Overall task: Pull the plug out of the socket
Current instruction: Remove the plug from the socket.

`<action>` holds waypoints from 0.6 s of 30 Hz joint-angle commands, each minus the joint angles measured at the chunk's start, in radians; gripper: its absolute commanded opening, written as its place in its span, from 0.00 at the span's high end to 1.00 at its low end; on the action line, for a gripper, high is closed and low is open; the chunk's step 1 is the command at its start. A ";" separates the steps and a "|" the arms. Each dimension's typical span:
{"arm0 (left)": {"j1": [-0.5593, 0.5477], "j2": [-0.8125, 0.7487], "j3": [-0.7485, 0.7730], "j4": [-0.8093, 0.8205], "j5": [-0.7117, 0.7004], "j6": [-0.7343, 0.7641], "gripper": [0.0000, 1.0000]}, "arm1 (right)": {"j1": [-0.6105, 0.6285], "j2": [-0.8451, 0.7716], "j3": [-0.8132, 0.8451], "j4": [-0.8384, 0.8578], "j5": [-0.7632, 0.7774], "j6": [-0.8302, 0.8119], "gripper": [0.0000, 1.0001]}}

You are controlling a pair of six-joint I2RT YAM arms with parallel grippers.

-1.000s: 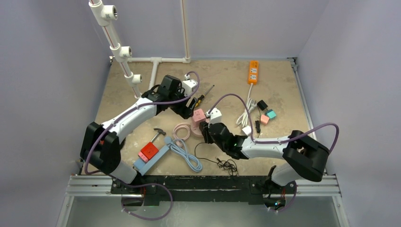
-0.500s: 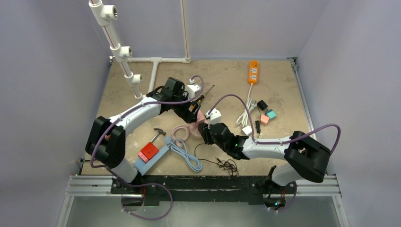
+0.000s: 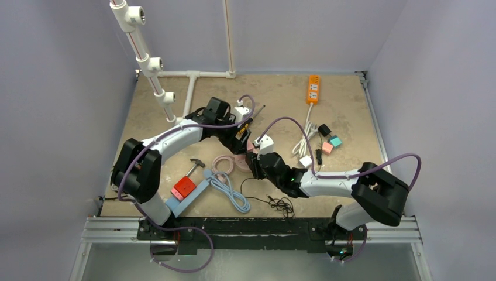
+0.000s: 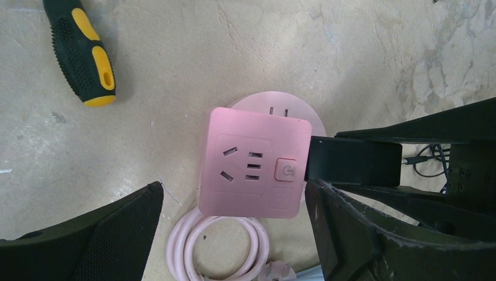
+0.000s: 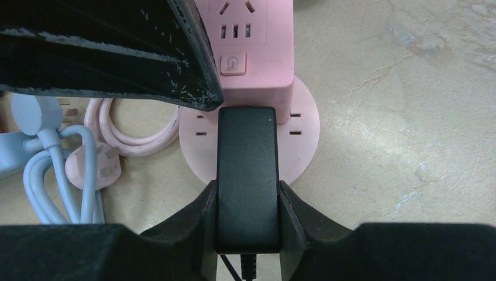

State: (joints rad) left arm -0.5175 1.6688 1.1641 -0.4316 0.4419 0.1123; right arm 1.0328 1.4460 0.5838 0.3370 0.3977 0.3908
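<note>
A pink cube socket (image 4: 252, 161) stands on a round pink base (image 5: 301, 134). A black plug (image 5: 246, 175) is plugged into the cube's side; it also shows in the left wrist view (image 4: 354, 162). My right gripper (image 5: 246, 199) is shut on the black plug, one finger on each side. My left gripper (image 4: 234, 205) is open just above the socket, a finger on either side of it, neither touching. In the top view the left gripper (image 3: 243, 137) and the right gripper (image 3: 254, 161) meet over the socket (image 3: 248, 144), which is mostly hidden.
A black-and-yellow screwdriver (image 4: 82, 52) lies beyond the socket. The pink coiled cable (image 4: 219, 249) and a blue cable (image 5: 58, 170) lie beside it. A hammer (image 3: 195, 165), a red block (image 3: 185, 187), an orange power strip (image 3: 314, 89), small adapters (image 3: 330, 142) and white pipes (image 3: 152, 64) are around.
My left gripper has moved right and nearer until it hangs over the pink socket, covering it in the top view. The right arm has stayed on the plug.
</note>
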 commanded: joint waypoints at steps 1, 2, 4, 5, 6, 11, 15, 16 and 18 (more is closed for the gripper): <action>-0.004 0.000 -0.002 0.037 0.057 -0.008 0.09 | 0.002 -0.030 0.014 0.076 -0.035 0.000 1.00; -0.005 0.003 -0.003 0.037 0.043 -0.010 0.09 | 0.003 -0.031 0.014 0.076 -0.034 0.000 1.00; -0.008 0.015 0.001 0.037 0.005 -0.018 0.10 | 0.003 -0.032 0.013 0.076 -0.035 0.000 1.00; -0.009 0.022 0.005 0.035 -0.014 -0.022 0.11 | 0.003 -0.032 0.014 0.076 -0.035 0.000 1.00; -0.009 0.031 0.008 0.032 -0.028 -0.025 0.13 | 0.003 -0.031 0.013 0.076 -0.036 0.000 1.00; -0.017 0.049 0.017 0.029 -0.041 -0.031 0.30 | 0.003 -0.027 0.016 0.074 -0.033 -0.002 1.00; -0.028 0.050 0.016 0.030 -0.065 -0.028 0.47 | 0.003 -0.026 0.017 0.070 -0.024 0.003 1.00; -0.030 0.051 0.016 0.030 -0.070 -0.026 0.52 | 0.003 -0.026 0.019 0.067 -0.019 0.005 1.00; -0.036 0.052 0.014 0.028 -0.086 -0.022 0.61 | 0.001 -0.028 0.016 0.066 -0.015 0.013 1.00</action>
State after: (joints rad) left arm -0.5434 1.6978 1.1683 -0.4255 0.4347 0.0814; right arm 1.0264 1.4460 0.5838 0.3359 0.4023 0.3882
